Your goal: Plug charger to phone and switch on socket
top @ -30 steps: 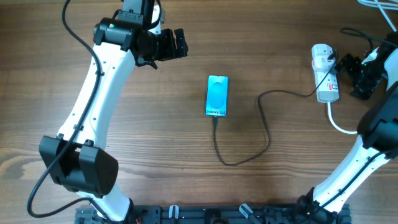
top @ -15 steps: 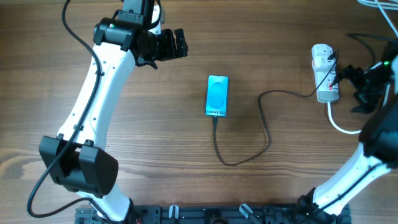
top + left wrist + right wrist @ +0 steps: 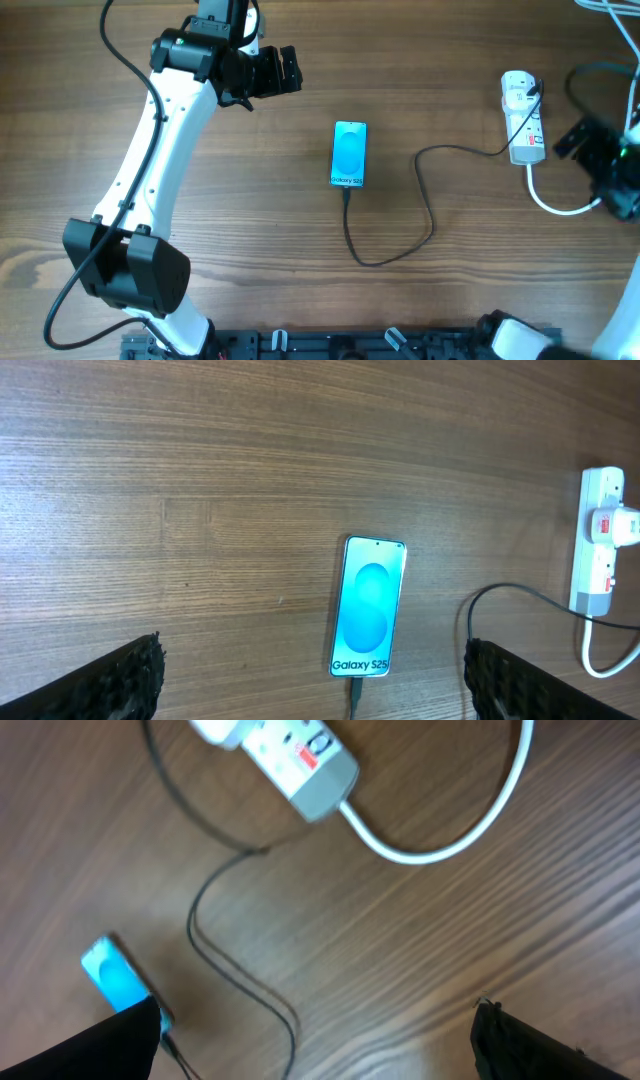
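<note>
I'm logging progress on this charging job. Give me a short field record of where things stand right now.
phone: flat mid-table, screen lit
charger: tip at the phone's bottom edge, cable loops right to the socket
socket: far right, white lead curving off its grey end; on/off state unreadable
left gripper: fingers open, away from the phone, holding nothing
right gripper: fingers open, beside the socket, not touching it

Left pincer (image 3: 293,70) spread wide, right pincer (image 3: 318,1012) likewise
</note>
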Controlling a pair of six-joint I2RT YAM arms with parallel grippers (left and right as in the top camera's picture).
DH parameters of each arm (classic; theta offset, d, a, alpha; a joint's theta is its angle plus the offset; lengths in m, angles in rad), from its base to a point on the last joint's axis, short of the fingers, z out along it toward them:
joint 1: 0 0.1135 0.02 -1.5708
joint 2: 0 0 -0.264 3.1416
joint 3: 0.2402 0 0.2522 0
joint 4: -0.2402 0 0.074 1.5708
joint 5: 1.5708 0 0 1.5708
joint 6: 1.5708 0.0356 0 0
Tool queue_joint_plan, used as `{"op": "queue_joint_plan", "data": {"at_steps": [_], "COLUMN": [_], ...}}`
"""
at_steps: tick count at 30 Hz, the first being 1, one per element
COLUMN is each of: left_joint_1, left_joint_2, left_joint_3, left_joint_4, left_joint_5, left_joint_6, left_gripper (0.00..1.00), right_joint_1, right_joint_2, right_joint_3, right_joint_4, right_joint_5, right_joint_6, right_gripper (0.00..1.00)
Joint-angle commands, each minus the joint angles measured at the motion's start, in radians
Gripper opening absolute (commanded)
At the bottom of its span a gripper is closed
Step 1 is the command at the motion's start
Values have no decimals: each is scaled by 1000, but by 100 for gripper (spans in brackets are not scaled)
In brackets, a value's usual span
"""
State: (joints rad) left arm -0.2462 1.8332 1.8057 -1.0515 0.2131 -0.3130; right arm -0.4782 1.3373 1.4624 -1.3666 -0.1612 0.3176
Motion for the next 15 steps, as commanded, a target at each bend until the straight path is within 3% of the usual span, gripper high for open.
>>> {"op": "queue_joint_plan", "data": {"at_steps": [1,7,15], "left_joint_1": [3,3,3], "left_joint_2": [7,7,7], "left_joint_3": [-6,-6,-6], "left_joint_4": [0,0,0], "left_joint_5": [-5,-5,-5], "left_joint_6": [-9,-9,-9], "left_gripper": [100,100,100], "right_joint_1": [9,9,9], "right_joint_2": [-144,-248,-230], "right_joint_3": [-92,-104,-104], "right_joint_4": [-14,-105,-98], "right_joint_5": [-63,-95,-95], "right_joint_6": [-18,8,7], "right_gripper": [100,100,100]}}
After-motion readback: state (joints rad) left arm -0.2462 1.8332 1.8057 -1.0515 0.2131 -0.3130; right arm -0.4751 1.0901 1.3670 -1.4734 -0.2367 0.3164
